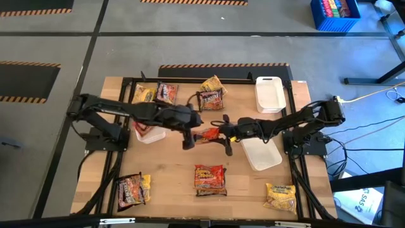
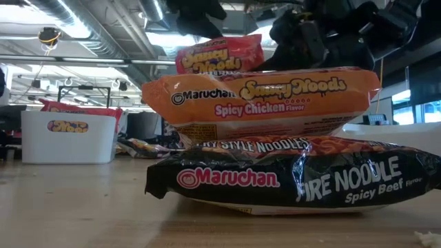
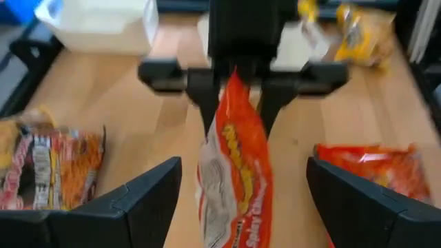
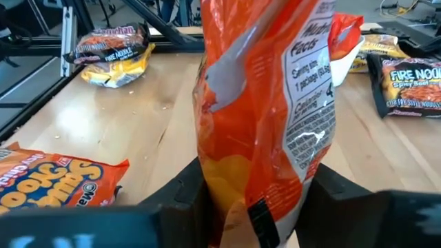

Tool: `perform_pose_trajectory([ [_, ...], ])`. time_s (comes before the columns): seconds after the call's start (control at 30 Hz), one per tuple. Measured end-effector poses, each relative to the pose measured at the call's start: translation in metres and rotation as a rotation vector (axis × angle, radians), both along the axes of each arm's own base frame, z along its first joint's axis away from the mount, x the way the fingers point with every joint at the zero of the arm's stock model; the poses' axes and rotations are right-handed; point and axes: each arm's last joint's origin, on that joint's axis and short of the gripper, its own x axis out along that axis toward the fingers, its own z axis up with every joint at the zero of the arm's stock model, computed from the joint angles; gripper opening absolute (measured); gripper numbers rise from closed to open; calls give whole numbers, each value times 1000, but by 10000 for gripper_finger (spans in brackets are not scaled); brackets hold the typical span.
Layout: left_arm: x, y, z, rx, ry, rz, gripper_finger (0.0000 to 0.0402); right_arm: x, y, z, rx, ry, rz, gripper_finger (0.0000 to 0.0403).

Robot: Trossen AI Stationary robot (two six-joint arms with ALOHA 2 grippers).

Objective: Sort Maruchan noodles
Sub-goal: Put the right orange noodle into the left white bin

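My right gripper (image 1: 223, 134) is shut on a red-orange Maruchan noodle packet (image 1: 209, 134) above the middle of the table. My left gripper (image 1: 188, 140) stands open just left of it. In the left wrist view its fingers (image 3: 141, 207) flank the packet (image 3: 234, 172) with a wide gap on each side. More packets lie flat: a stack (image 1: 210, 179) at the near middle, a dark and yellow pair (image 1: 133, 189) near left, a yellow one (image 1: 280, 197) near right, and several (image 1: 166, 93) along the far edge. My right gripper pinches one short end of the packet (image 4: 256, 180) between its two fingers. The fingers come from the table's right, nearly level and slanting slightly down. The packet sticks out from them toward my left gripper, lifted clear of the table.
White trays (image 1: 261, 153) (image 1: 149, 133) stand at the far right (image 1: 269, 94), under my right arm and under my left arm; the last holds red packets. In the low view the near stack (image 2: 275, 138) fills the foreground. Bare wood lies left and right of the stack.
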Motion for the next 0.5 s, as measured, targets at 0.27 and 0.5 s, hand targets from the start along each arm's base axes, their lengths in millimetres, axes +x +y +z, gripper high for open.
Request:
perform_pose_trajectory([
  [0.27, 27, -3, -22, -74, 166, -27, 306, 1, 0, 2, 0, -8, 0, 125],
  [0.5, 35, 0, -38, -94, 239, -5, 306, 1, 1, 1, 8, -6, 16, 126],
])
